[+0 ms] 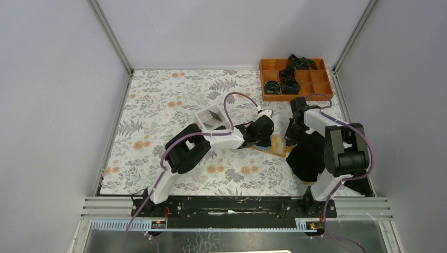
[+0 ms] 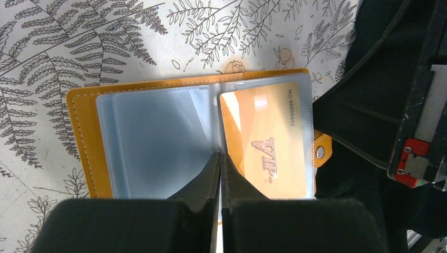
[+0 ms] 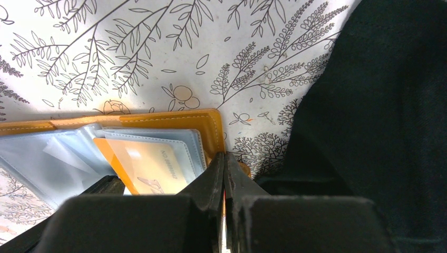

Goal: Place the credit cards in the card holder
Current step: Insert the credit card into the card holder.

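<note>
Where the arms are bolted: two bases sit on the rail at the near edge of the floral table (image 1: 158, 105), and both arms reach inward to the same spot right of centre.
Black cloth (image 1: 307, 155): it lies crumpled on the table under the right arm, and its edge lies just beside the card holder's right side.
Left gripper (image 2: 220, 158): the jaws are pressed together with nothing seen between them. The tips sit over the card holder's middle fold, among the clear sleeves.
Right gripper (image 3: 224, 161): it is clenched as well, with its tips at the holder's right edge, where the cloth begins. Whether they pinch anything there, I cannot tell.
Card holder (image 2: 84, 132): it lies open and flat on the table between the two grippers, orange-tan leather outside and pale clear sleeves inside.
Clasp tab (image 2: 320, 152): it sticks out from the holder's right edge onto the cloth.
Credit card (image 2: 263, 142): it is gold-orange, printed "VIP", and sits in a clear sleeve on the holder's right half.
White box (image 1: 211, 117): it sits farther back, behind the left forearm and well apart from the holder.
Orange tray (image 1: 295, 98): it stands in the far right corner, with dark bundles in several of its compartments.
</note>
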`<state>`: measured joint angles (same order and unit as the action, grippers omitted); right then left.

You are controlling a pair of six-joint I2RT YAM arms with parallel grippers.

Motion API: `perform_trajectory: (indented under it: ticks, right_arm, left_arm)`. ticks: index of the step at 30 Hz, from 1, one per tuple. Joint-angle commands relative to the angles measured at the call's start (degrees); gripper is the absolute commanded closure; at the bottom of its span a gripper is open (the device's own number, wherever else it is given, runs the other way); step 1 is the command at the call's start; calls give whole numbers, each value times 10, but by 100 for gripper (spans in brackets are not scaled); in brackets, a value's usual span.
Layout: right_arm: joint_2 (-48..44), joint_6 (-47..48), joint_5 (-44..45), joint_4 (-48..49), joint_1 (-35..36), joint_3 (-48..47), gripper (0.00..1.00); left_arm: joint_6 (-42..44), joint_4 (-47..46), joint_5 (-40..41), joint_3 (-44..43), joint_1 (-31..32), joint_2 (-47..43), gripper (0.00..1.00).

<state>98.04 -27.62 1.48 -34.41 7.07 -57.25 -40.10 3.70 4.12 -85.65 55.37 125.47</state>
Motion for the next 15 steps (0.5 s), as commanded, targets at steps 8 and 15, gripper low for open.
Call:
perform_trajectory:
  ticks: [8,15]
  right_arm:
    - [42,-5,-6,47,5,12,99]
    - [47,-4,-4,45,5,6,99]
  left_arm:
    - [12,-5,-4,-24,4,17,96]
    - [11,-8,-7,-34,5,21,95]
